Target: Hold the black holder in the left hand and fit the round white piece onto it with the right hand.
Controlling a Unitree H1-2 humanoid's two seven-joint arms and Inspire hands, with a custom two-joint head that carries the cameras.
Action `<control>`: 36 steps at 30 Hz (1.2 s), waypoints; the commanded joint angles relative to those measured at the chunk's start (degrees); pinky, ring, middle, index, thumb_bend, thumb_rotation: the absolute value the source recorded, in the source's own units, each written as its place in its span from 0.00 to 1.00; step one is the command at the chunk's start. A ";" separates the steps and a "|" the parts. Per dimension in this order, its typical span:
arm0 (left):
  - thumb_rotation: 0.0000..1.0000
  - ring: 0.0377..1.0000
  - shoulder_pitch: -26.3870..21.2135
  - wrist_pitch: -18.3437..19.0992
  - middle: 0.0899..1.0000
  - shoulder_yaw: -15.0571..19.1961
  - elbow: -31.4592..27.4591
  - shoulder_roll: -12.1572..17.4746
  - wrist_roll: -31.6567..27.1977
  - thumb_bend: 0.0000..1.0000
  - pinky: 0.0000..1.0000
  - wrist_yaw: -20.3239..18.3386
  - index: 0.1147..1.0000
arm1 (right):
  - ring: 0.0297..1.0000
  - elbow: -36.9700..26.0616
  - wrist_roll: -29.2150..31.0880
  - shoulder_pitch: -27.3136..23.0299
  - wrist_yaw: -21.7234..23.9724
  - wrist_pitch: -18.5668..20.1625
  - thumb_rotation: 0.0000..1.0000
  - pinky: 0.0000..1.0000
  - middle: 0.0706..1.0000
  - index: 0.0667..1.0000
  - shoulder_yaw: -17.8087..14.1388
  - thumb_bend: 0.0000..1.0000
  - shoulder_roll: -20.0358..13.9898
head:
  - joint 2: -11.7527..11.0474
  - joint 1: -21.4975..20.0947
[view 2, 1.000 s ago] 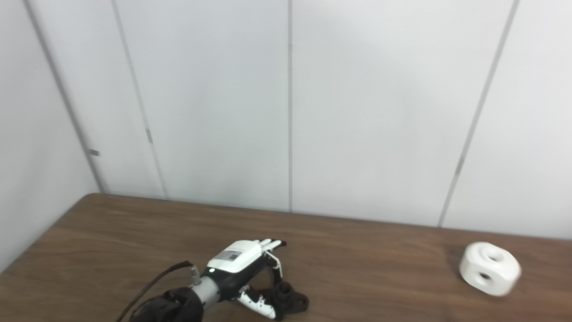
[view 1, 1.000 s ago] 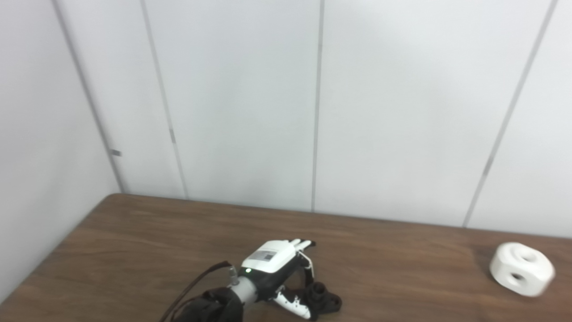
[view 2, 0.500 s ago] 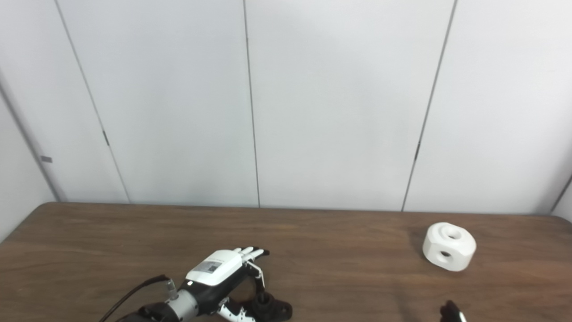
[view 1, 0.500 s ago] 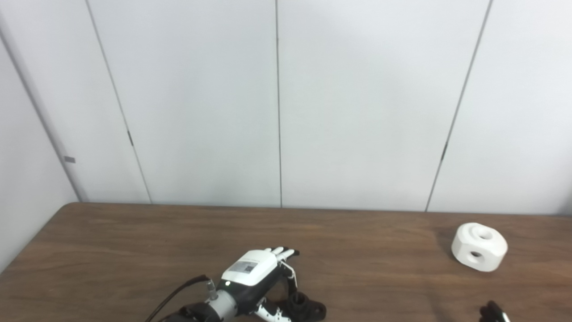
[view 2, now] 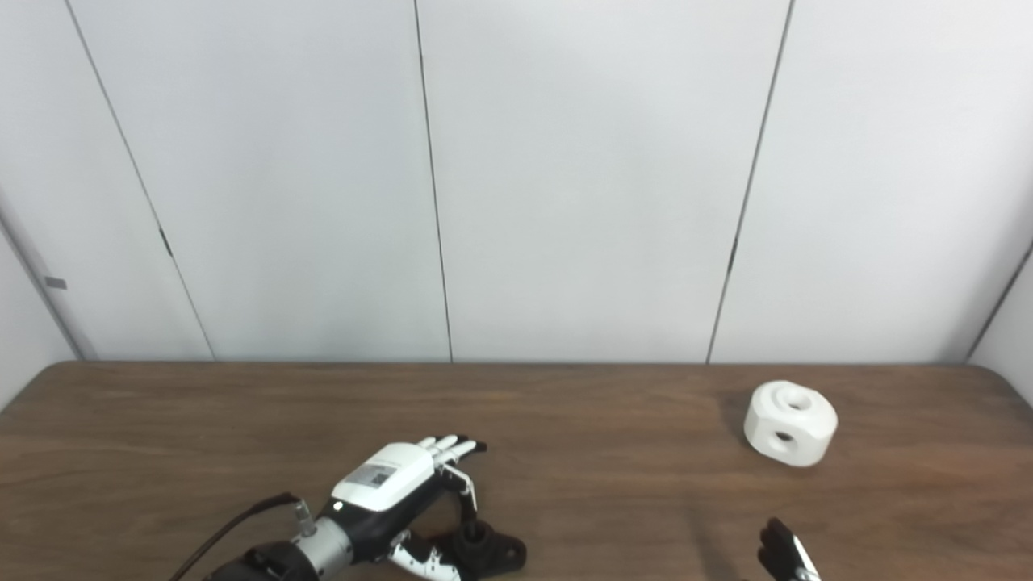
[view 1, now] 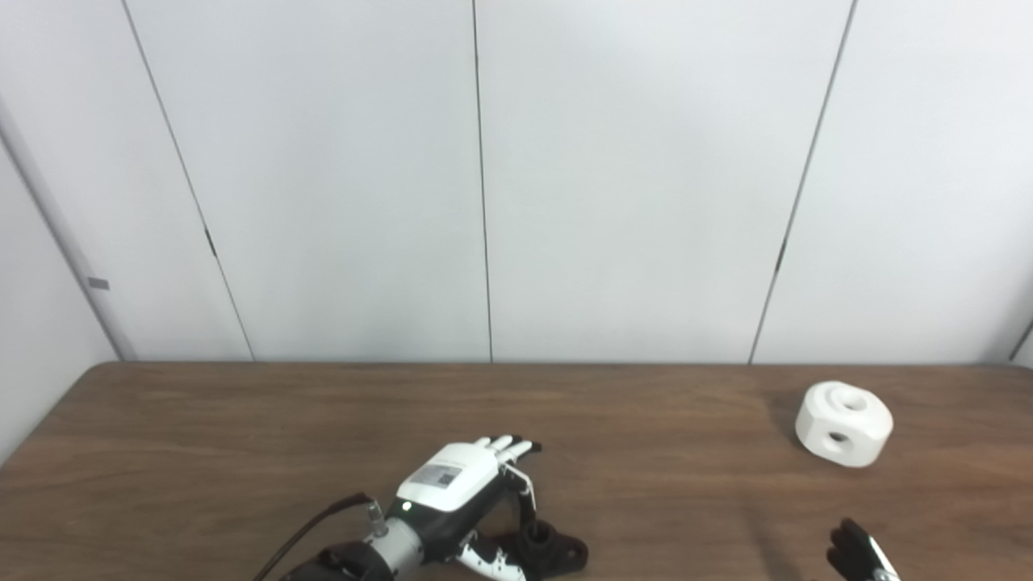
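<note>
The left hand (view 1: pixel 462 492) grips the black holder (view 1: pixel 549 552) between thumb and bent index finger, partly hiding it. The right hand (view 1: pixel 859 553), cropped, state unclear. The round white piece (view 1: pixel 843 424) sits at 2 o'clock.

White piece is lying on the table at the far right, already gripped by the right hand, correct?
Not gripped. The white piece lies alone on the table at the far right; the right hand is just entering at the bottom edge, well short of it, as the left eye view shows.
</note>
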 commanded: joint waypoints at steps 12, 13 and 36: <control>0.05 1.00 -3.25 -3.11 0.97 0.52 4.87 -1.91 0.30 0.52 1.00 3.07 0.41 | 0.94 -3.46 -3.07 0.99 -0.40 -0.56 0.77 0.80 0.94 0.92 1.15 0.78 1.79 | -0.88 -3.95; 0.05 1.00 -3.34 -3.97 0.96 0.61 5.85 -2.11 0.34 0.52 1.00 4.14 0.41 | 0.93 -3.66 -3.74 0.90 -0.50 -0.23 0.76 0.79 0.93 0.91 1.06 0.79 1.74 | -1.56 -4.82; 0.05 1.00 -4.46 -9.48 0.95 1.92 14.50 -1.39 -0.33 0.52 1.00 10.57 0.41 | 0.80 -8.57 -33.24 -26.67 4.60 27.27 0.74 0.57 0.85 0.85 -15.47 0.99 -19.63 | -9.46 -14.31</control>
